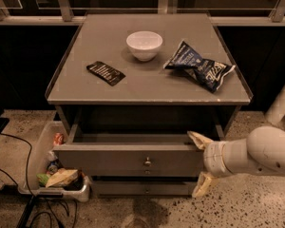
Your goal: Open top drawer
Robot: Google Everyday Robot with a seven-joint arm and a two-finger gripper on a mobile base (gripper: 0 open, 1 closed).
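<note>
Camera view: a grey cabinet [147, 87] is seen from above and in front, on a speckled floor [256, 208].
Top drawer [109, 159]: it is pulled partway out of the cabinet, so that its front stands forward of the frame and a dark gap is left behind it; a round knob [147, 163] is set at the middle of the front.
Lower drawer [133, 189]: it is seen shut beneath, only a narrow strip of it being shown.
Gripper [200, 163]: it is placed at the right end of the top drawer's front, with the fingers [198, 138] spread apart (one at the upper corner, one below the lower edge); whether the front is touched cannot be told.
Arm [266, 151]: it is brought in from the right edge.
Cabinet top: a white bowl [144, 45] is set near the middle, a dark chip bag [199, 70] to its right, a black packet [106, 73] to its left.
Bin [35, 163]: it is placed beside the cabinet's left side and is filled with wrappers.
</note>
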